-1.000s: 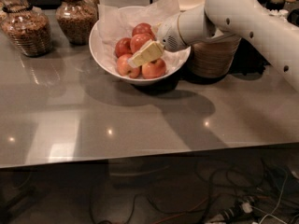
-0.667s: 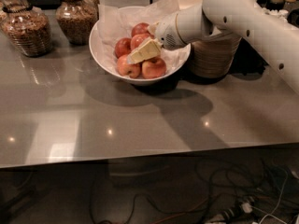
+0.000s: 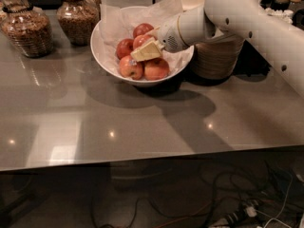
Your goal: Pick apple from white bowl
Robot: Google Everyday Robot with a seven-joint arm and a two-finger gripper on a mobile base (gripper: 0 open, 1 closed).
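Gripper (image 3: 147, 51) sits low in the white bowl (image 3: 105, 64) on my feed, over the apple (image 3: 140, 40); whether it is spread or clamped I cannot tell

The arm (image 3: 247, 23) is a thick, smooth white tube with a few small dark dots along its side; its rounded wrist (image 3: 185, 30) carries a thin tan ring and a speckled grey patch; the claw (image 3: 146, 51) at its tip is pale cream and wedge-shaped, over the middle of the white bowl (image 3: 100, 58).
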